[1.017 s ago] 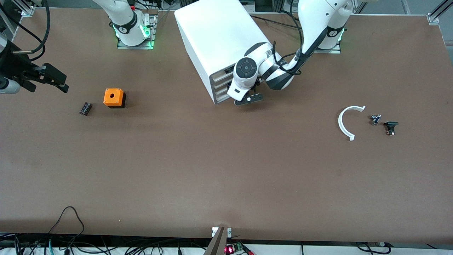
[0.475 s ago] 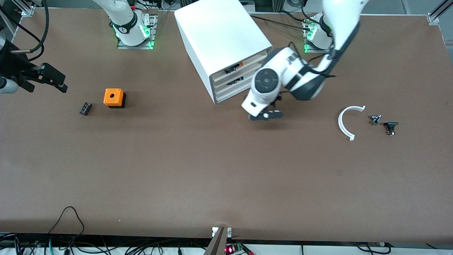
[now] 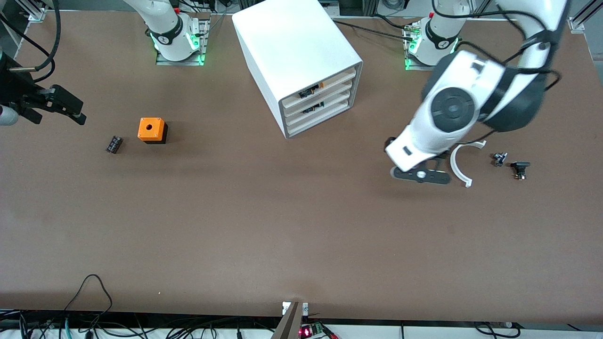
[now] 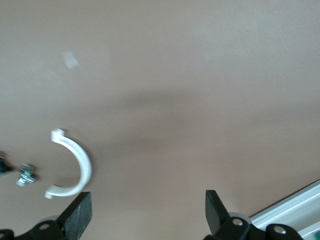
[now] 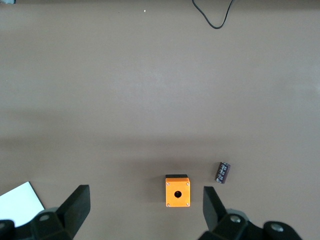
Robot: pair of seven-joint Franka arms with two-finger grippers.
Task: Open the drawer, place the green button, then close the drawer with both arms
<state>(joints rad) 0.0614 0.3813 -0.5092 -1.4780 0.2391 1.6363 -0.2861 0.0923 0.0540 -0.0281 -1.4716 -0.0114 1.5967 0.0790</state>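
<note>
The white four-drawer cabinet (image 3: 297, 52) stands between the arm bases. Its second drawer (image 3: 330, 97) looks shut, flush with the others. The button (image 3: 499, 158) lies on the table toward the left arm's end, beside a white arc (image 3: 453, 165); it also shows in the left wrist view (image 4: 26, 174). My left gripper (image 3: 420, 175) is open and empty over bare table next to the arc, short of the button; its jaws stand wide apart in the left wrist view (image 4: 147, 215). My right gripper (image 3: 77, 113) waits open and empty at the right arm's end (image 5: 145, 210).
An orange cube with a hole (image 3: 151, 130) and a small black part (image 3: 114, 144) lie toward the right arm's end. Another black part (image 3: 519, 168) lies beside the button. The white arc shows in the left wrist view (image 4: 80, 165). Cables run along the table's near edge.
My left arm has swung away from the cabinet's drawer fronts toward the left arm's end of the table, to beside the white arc. The right arm has barely moved.
</note>
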